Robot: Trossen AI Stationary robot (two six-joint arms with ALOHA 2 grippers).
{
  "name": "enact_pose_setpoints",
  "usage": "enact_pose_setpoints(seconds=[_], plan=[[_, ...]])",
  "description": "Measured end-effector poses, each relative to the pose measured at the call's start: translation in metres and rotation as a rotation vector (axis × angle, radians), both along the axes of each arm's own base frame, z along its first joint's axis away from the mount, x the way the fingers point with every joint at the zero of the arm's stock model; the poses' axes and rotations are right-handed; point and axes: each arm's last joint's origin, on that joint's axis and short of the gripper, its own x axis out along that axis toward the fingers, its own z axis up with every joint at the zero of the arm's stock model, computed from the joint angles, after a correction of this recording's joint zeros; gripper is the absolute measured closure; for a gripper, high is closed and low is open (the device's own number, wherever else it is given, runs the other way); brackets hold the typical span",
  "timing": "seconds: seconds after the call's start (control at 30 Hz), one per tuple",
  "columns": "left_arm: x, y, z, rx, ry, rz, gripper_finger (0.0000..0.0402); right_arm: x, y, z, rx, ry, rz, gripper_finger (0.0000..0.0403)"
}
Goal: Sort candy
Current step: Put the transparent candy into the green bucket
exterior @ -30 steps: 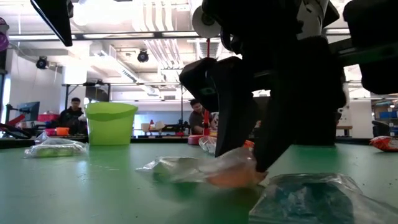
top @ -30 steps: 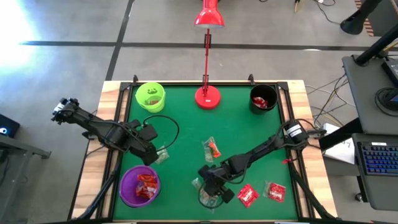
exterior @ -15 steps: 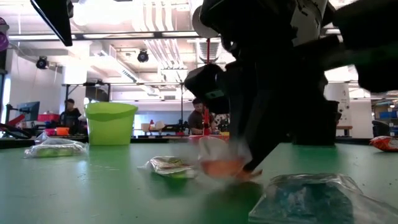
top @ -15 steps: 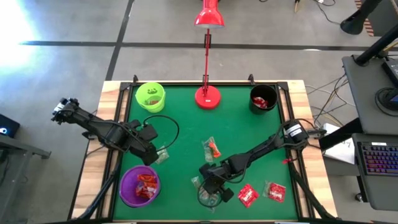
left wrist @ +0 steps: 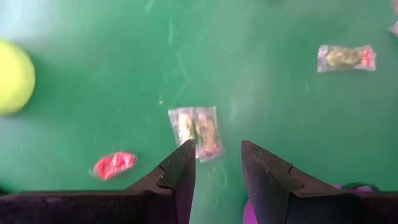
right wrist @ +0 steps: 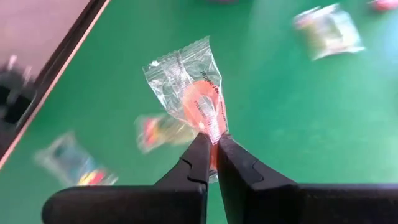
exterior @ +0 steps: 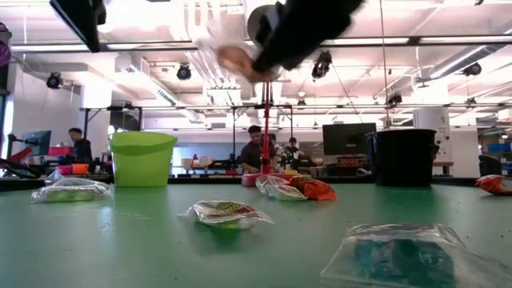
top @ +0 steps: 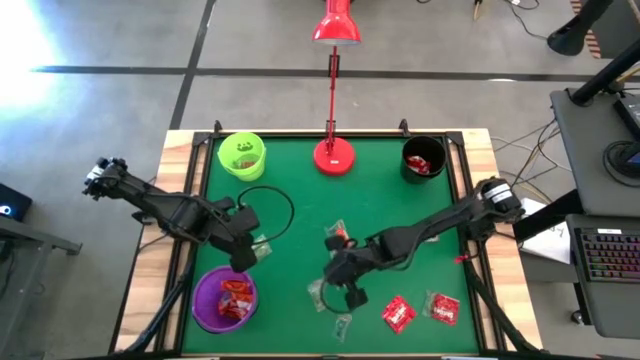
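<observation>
Right gripper is up off the green table now, jaws pinched tight on an orange candy in a clear wrapper — the sweet hangs in the air, well clear of the felt. From above, that gripper sits just below the table's middle, toward six o'clock. In the low view the pinched sweet shows high overhead, blurred.

Left gripper hovers at about eight o'clock, fingers narrowly parted with nothing between them, right over a greenish candy lying flat on the felt.

Purple cup at seven o'clock holds red sweets. Lime-green cup at eleven, black cup at one with something red inside, red desk lamp at twelve.

Loose candy still on the table: two red packets near five o'clock, a clear greenish one at six, another one just beside the right gripper, and an orange-tinted one near centre.
</observation>
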Motion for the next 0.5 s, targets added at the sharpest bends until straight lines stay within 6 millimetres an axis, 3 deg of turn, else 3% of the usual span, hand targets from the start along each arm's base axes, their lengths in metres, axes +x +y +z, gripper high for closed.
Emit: enact_pose_setpoints(seconds=[0.23,0.5], plan=[[0.01,0.002,0.003,0.092,-0.075,-0.12,0.029,0.015,-0.038,0.032,0.075,-0.081,-0.217,0.0392],[0.013,0.004,0.004,0.256,-0.09,-0.27,0.029,0.028,-0.075,0.057,0.104,-0.138,-0.315,0.0392]])
